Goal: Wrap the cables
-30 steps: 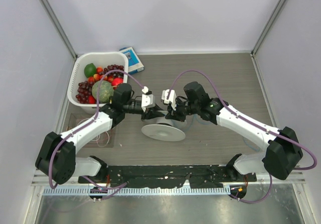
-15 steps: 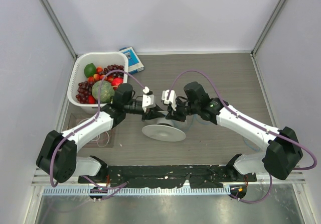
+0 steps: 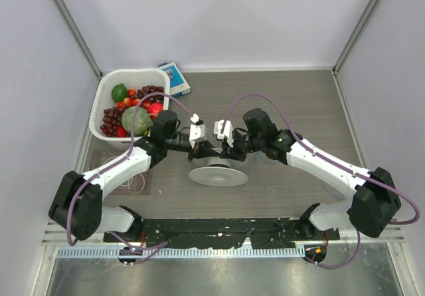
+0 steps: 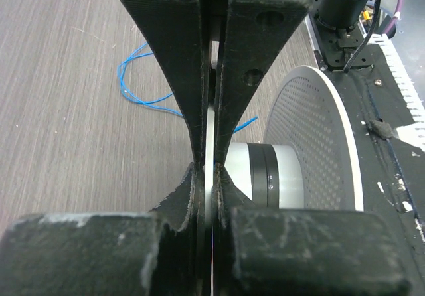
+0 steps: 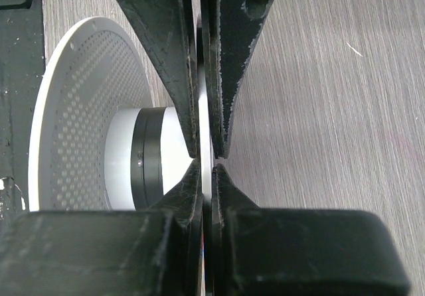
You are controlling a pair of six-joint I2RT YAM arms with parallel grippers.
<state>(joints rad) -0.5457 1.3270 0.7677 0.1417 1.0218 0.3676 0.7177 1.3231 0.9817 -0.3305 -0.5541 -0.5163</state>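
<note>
A white spool (image 3: 218, 174) with perforated flanges (image 4: 319, 143) and a black-banded hub (image 5: 143, 160) sits mid-table between both arms. My left gripper (image 3: 199, 151) is shut on the thin edge of its far flange, which shows as a white strip between the fingers (image 4: 212, 170). My right gripper (image 3: 229, 152) is shut on the same flange from the other side (image 5: 207, 160). A hair-thin blue cable (image 4: 143, 95) lies loosely looped on the table beyond the left fingers. A pale thin cable loop (image 3: 137, 184) lies by the left arm.
A white basket (image 3: 106, 90) of fruit stands at the back left, with a small blue box (image 3: 175, 78) beside it. A black rail (image 3: 219, 229) runs along the near edge by the arm bases. Walls close in the left, right and back.
The left gripper's jaws have closed onto the spool's flange. The spool has shifted slightly. The right gripper keeps its grip.
</note>
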